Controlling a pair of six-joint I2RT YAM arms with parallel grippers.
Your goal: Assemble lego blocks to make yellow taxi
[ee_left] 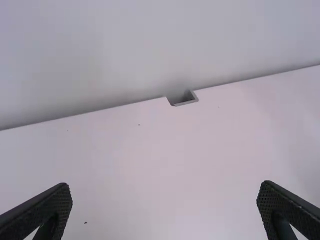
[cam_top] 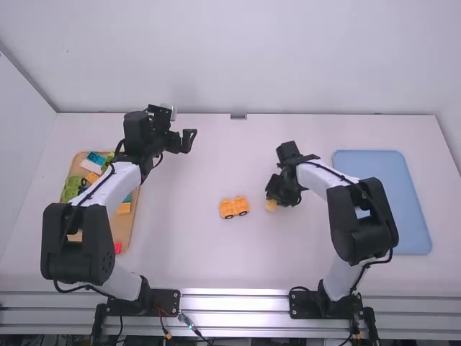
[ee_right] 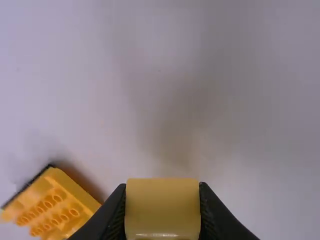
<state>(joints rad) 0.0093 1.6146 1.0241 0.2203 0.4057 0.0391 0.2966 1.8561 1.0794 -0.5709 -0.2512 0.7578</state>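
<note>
My left gripper (cam_top: pixel 189 140) stands open over the far left of the table; in the left wrist view the same gripper (ee_left: pixel 165 207) has bare table between its wide-apart fingers. Right of the table's middle, my right gripper (cam_top: pixel 275 198) is shut on a small yellow block (cam_top: pixel 271 205). Seen from the right wrist, the yellow block (ee_right: pixel 162 207) is pinched in the gripper (ee_right: pixel 162 210). An orange-yellow car base (cam_top: pixel 234 207) with dark wheels rests on the table left of it; studs top this car base (ee_right: pixel 52 205) in the right wrist view.
A wooden tray (cam_top: pixel 131 227) with several coloured blocks lies at the left, partly under the left arm. A blue tray (cam_top: pixel 382 162) lies at the right. A small notch (ee_left: pixel 184 98) cuts the table's far edge.
</note>
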